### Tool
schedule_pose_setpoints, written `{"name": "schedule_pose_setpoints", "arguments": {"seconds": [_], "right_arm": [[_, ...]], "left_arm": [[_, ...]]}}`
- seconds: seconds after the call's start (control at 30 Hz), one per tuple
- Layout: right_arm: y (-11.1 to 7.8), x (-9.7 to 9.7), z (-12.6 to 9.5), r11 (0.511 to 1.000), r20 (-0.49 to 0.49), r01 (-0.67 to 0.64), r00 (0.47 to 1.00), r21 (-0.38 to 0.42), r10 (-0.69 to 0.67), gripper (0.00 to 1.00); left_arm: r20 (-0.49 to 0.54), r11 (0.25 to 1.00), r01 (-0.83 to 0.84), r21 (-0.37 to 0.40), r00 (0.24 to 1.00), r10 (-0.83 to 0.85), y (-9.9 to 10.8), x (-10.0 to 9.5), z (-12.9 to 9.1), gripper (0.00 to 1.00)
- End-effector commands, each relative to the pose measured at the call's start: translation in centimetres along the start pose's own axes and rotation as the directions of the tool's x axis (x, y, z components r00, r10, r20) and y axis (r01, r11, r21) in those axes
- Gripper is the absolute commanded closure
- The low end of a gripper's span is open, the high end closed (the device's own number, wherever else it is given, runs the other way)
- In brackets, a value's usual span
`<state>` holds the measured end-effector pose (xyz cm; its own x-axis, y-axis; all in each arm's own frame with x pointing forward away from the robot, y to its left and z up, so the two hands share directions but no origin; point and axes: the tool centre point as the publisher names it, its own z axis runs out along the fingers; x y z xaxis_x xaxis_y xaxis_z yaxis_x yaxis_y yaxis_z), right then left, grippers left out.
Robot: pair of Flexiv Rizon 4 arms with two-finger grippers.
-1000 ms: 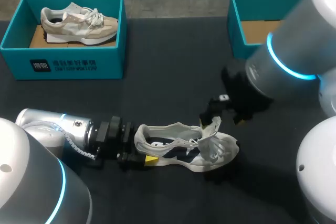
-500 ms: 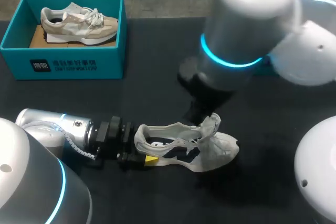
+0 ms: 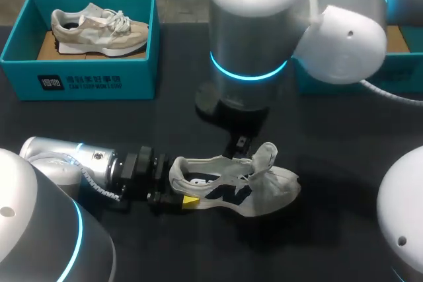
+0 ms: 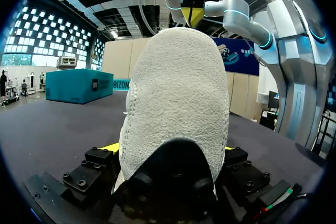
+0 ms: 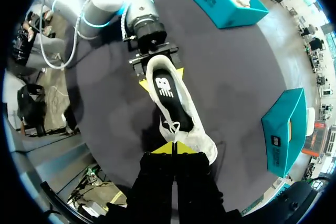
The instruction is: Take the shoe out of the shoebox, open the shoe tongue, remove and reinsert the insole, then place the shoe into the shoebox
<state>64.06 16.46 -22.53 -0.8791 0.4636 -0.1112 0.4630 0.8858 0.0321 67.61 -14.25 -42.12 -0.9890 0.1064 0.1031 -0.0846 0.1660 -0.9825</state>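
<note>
White shoe (image 3: 232,188) heel stays gripped by left claw (image 3: 176,183); right claw (image 5: 173,148), pinched closed, has swung over it.

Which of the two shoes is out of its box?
The white-and-navy shoe, heel clamped in the left gripper; the beige shoe lies in its teal shoebox.
</note>
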Motion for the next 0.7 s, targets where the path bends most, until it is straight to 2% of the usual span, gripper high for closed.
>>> {"name": "schedule_pose_setpoints", "arguments": {"seconds": [0.03, 0.3, 0.37, 0.43, 0.7], "right_arm": [[1.1, 0.0, 0.2, 0.995, 0.035, 0.099, 0.994, 0.017, -0.099, 1.0], [4.3, 0.2, 1.9, 0.939, 0.076, 0.34, 0.936, 0.053, -0.343, 1.0], [4.9, 0.4, 2.5, 0.921, 0.078, 0.386, 0.918, 0.044, -0.388, 1.0], [5.1, 0.2, 3.3, 0.896, 0.036, 0.443, 0.896, 0.011, -0.443, 1.0], [5.1, 0.2, 3.3, 0.896, 0.036, 0.443, 0.896, 0.011, -0.443, 1.0]], "left_arm": [[0.0, 1.0, 0.0, -0.001, 1.0, 0.0, 0.2, 0.0, -0.1, 1.0], [0.0, 1.0, 0.0, -0.001, 1.0, 0.0, 0.2, 0.0, -0.1, 1.0], [0.0, 1.0, 0.0, -0.001, 1.0, 0.0, 0.2, 0.0, -0.1, 1.0], [0.0, 1.0, 0.0, -0.001, 1.0, 0.0, 0.2, 0.0, -0.1, 1.0], [0.0, 1.0, 0.0, -0.001, 1.0, 0.0, 0.2, 0.0, -0.1, 1.0]]}}
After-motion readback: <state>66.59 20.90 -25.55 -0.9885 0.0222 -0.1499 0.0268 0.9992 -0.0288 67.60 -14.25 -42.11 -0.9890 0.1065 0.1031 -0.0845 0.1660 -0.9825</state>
